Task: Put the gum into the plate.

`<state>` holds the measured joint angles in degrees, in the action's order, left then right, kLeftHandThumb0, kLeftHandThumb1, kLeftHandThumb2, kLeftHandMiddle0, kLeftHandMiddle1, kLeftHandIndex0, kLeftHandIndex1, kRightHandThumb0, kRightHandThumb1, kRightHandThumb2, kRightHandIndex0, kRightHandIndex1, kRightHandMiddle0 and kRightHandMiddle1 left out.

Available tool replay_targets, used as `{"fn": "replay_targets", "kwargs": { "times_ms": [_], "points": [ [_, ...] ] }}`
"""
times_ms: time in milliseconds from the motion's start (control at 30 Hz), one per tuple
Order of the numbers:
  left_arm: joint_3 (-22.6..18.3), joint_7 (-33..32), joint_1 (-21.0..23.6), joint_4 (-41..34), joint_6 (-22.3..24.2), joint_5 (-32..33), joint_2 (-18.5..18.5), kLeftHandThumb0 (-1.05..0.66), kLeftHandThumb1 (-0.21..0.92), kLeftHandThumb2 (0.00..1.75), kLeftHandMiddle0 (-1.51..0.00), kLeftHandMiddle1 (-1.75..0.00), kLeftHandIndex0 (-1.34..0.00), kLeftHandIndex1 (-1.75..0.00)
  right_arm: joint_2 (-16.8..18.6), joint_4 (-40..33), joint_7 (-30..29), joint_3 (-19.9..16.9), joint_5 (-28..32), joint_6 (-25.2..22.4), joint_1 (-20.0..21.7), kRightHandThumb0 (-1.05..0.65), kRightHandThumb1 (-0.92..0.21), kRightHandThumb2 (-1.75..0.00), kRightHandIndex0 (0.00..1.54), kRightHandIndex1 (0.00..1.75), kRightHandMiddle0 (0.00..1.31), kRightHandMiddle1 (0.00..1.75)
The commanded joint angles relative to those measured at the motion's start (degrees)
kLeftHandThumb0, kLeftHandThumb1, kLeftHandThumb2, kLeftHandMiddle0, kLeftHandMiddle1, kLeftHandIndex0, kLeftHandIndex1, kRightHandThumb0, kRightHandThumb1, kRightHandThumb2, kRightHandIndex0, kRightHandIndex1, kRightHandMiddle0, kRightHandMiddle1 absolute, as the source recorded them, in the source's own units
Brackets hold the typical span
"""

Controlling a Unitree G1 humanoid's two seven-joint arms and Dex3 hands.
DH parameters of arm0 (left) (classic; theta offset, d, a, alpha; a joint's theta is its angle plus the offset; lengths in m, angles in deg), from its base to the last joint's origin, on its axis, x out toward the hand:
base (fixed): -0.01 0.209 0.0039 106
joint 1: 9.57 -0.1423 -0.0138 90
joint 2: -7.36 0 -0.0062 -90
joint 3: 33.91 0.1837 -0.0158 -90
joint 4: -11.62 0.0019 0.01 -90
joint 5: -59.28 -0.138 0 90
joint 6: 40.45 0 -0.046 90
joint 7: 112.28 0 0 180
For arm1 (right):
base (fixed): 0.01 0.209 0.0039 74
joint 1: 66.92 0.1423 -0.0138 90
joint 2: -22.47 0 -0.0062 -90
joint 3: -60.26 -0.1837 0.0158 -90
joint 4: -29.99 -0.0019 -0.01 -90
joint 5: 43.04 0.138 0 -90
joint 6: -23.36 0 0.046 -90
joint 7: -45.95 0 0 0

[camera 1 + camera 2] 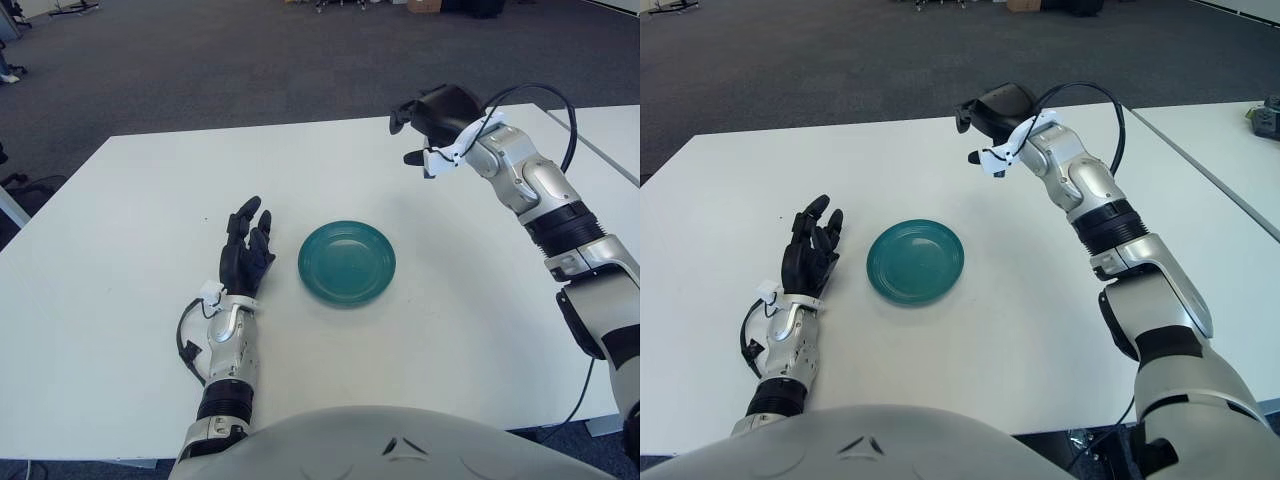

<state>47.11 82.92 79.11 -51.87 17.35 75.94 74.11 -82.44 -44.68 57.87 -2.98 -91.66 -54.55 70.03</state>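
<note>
A round teal plate (347, 263) lies empty near the middle of the white table (130, 220). My right hand (428, 122) hangs in the air above the table's far right part, behind and to the right of the plate. Its fingers are curled downward around something dark that is mostly hidden, apparently the gum. No gum shows anywhere on the tabletop. My left hand (246, 245) shows just left of the plate, palm down, fingers spread, holding nothing.
A second white table (605, 125) stands to the right across a narrow gap. Dark carpet lies beyond the table's far edge. A black cable (560, 110) loops over my right forearm. My torso (400, 445) fills the bottom edge.
</note>
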Motion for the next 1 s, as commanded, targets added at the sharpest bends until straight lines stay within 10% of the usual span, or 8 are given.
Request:
{"fn": "replay_targets", "kwargs": {
  "times_ms": [0, 367, 967],
  "points": [
    [0.9, -0.9, -3.9, 1.4, 0.5, 0.4, -3.8, -0.8, 0.92, 0.77, -0.39, -0.02, 0.0, -0.86, 1.9, -6.1, 4.1, 0.7, 0.5, -0.6, -0.6, -0.48, -0.34, -1.29, 1.1, 1.75, 0.6, 1.75],
    [-0.2, 1.1, -1.1, 8.2, -0.9, 3.6, -5.1, -0.77, 0.92, 0.75, -0.39, -0.01, -0.03, -0.9, 4.7, -15.8, 18.4, 2.1, -0.5, -3.9, -0.1, -0.45, -0.4, -1.21, 1.04, 1.75, 0.55, 1.75],
    [-1.7, 4.3, 1.3, 13.5, -0.8, 6.7, -5.9, -0.86, 0.92, 0.7, -0.3, 0.0, -0.11, -1.03, 3.9, -16.7, 27.8, 2.7, 8.7, 7.6, 1.5, -0.42, -0.53, -1.0, 0.85, 1.75, 0.49, 1.69]
  ]
}}
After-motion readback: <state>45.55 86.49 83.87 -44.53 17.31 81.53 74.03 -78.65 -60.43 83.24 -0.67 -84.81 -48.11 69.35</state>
